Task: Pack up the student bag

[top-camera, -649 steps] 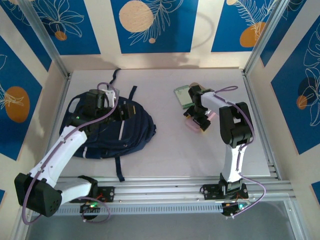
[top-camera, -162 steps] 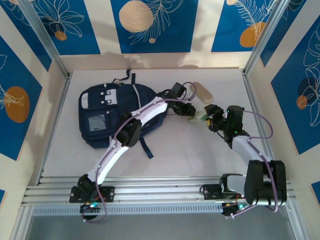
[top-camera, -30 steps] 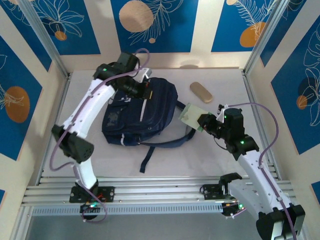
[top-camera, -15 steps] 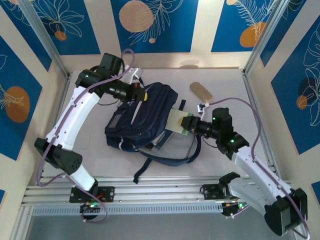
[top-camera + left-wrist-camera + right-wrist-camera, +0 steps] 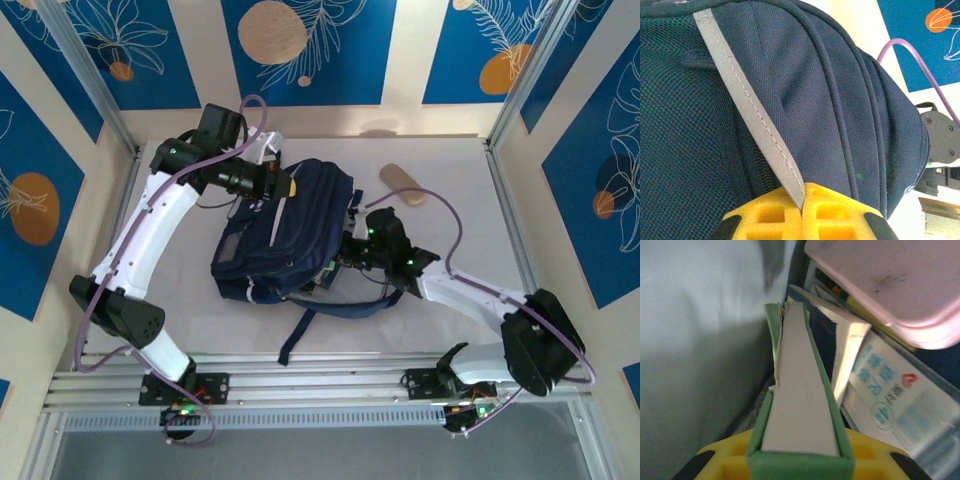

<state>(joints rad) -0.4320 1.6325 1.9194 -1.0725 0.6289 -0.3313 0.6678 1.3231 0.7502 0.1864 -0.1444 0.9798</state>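
The navy student bag (image 5: pixel 285 235) lies mid-table, its open mouth facing right. My left gripper (image 5: pixel 283 187) is shut on the bag's grey reflective stripe (image 5: pixel 755 125), which is pinched between the yellow fingers (image 5: pixel 840 215), and holds the top of the bag up. My right gripper (image 5: pixel 348 257) reaches into the opening, shut on a green-covered book (image 5: pixel 800 410) held edge-on. Inside the bag, another book (image 5: pixel 840 347), a pink case (image 5: pixel 890 285) and a blue-and-white packet (image 5: pixel 890 400) sit to the right of the green book. The pale lining (image 5: pixel 690 340) is on its left.
A tan oblong case (image 5: pixel 402 185) lies on the table behind the right arm. Dark straps (image 5: pixel 330 308) trail from the bag toward the near edge. Metal frame posts and walls bound the table on both sides.
My right gripper has moved left with the green book, from beside the bag into its opening. The left gripper has taken hold of the stripe and is now higher.
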